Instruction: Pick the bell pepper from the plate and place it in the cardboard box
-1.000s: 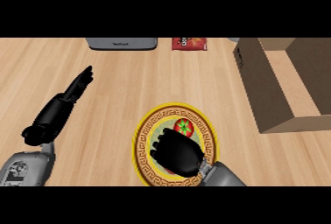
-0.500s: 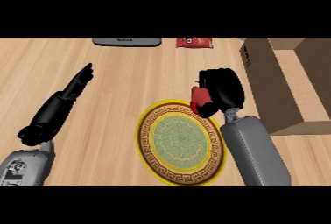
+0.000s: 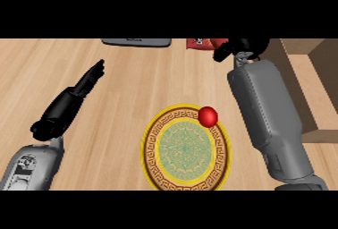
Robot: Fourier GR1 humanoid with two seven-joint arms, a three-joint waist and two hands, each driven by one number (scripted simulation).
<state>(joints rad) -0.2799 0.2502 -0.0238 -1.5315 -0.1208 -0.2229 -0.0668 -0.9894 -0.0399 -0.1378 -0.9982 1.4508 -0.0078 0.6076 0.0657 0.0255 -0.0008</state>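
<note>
- Small round red bell pepper (image 3: 208,116): probably light, smooth and shiny, so likely slippery; rolls easily.
- Sitting on the far rim of the round yellow-edged patterned plate (image 3: 150,147), much nearer than the right robot hand (image 3: 241,47) and close beside its grey forearm.
- Best hold, at a guess: round the fat middle, thumb on one side and fingers on the other, coming from above.
- Hard enough skin, so no real worry about squashing it.
- Right robot hand stretched far out over the wooden worktop (image 3: 132,67), bunched up and holding nothing, just beside the brown cardboard box (image 3: 317,103).
- Not yet in the box, so still to be picked up.
- Left robot hand (image 3: 86,82) resting far off to the side, fingers straight.
</note>
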